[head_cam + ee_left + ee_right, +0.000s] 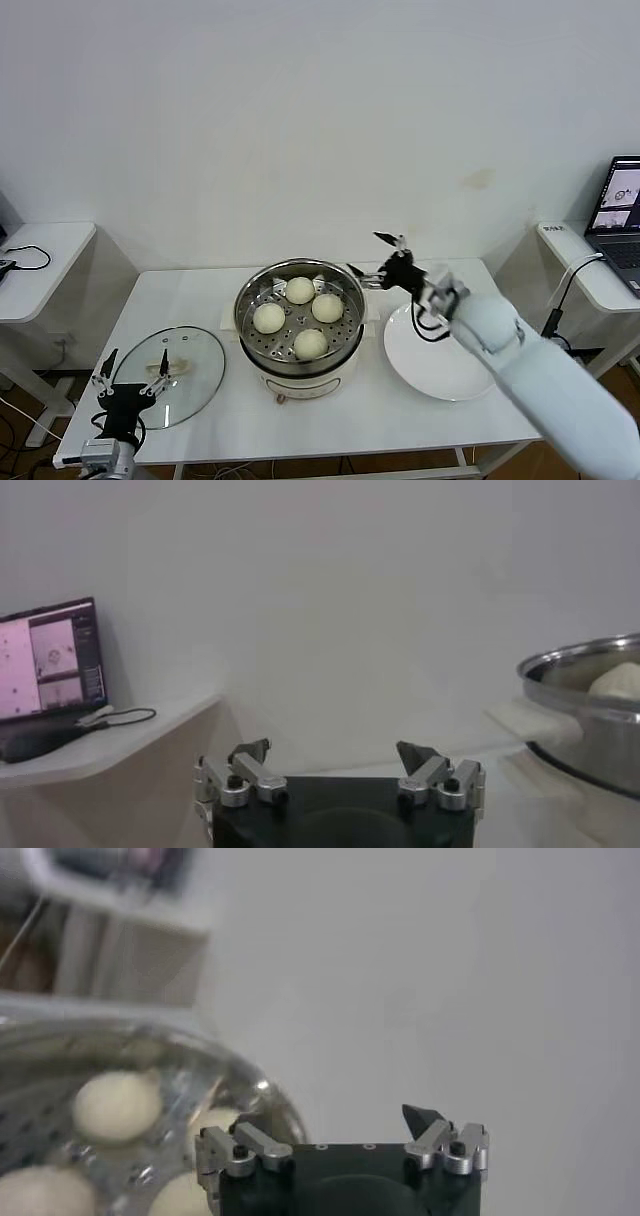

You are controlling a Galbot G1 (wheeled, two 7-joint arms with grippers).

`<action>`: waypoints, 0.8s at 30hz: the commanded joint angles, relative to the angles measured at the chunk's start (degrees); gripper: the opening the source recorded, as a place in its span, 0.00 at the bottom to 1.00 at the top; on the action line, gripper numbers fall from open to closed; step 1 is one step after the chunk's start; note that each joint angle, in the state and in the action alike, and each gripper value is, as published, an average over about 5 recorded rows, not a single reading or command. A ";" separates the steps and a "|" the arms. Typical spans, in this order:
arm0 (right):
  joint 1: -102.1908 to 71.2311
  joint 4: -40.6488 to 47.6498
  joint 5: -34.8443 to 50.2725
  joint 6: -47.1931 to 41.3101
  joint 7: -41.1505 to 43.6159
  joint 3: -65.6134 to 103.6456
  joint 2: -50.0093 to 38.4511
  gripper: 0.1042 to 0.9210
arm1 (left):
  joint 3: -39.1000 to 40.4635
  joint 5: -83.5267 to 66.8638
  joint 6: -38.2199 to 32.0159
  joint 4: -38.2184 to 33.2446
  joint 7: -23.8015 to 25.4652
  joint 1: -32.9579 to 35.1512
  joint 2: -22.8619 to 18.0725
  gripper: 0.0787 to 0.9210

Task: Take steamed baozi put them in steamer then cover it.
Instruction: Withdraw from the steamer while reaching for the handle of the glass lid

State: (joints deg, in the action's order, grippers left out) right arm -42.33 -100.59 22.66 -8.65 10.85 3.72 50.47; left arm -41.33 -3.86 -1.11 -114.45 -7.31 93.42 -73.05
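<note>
sitting in the stainless-steel steamer [300, 310] on its cream-white pot base were all four steamed baozi [300, 290], resting on the perforated floor in a loose ring, near each other. the steamer stood mid-counter on the white counter [200, 290]. the right tool [377, 254] hung just beside the steamer's far right rim, above the counter, its fingers spread apart and gripping nothing; from the right wrist view the baozi [116, 1105] lay in the basket below and ahead of it. a flat white plate [440, 370] lay on the counter to the right of the steamer, under the right arm. the cover [170, 375], a clear glass lid with a metal rim and a cream handle, lay flat on the counter to the left of the steamer, apart from it. the left tool [133, 370] hovered over the near edge of that cover, fingers released wide and holding nothing. a laptop [620, 205] stood on a side table at far right.
</note>
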 commanded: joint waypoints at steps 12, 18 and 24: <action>-43.60 -5.17 -3.59 14.79 5.07 45.14 23.60 0.88 | -3.98 64.17 -4.84 5.57 -0.46 4.80 9.17 0.88; -44.64 -4.57 -4.34 15.66 4.93 45.59 25.46 0.88 | -4.21 68.56 -5.29 10.44 -0.73 5.45 12.85 0.88; -46.06 -5.25 -4.85 16.03 4.92 46.40 26.52 0.88 | -1.33 68.88 -6.30 14.09 -1.77 0.46 12.48 0.88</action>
State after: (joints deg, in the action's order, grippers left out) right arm -81.92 -104.79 18.73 5.41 15.17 44.52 72.72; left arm -44.29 51.35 -6.06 -106.52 -8.31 96.78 -64.25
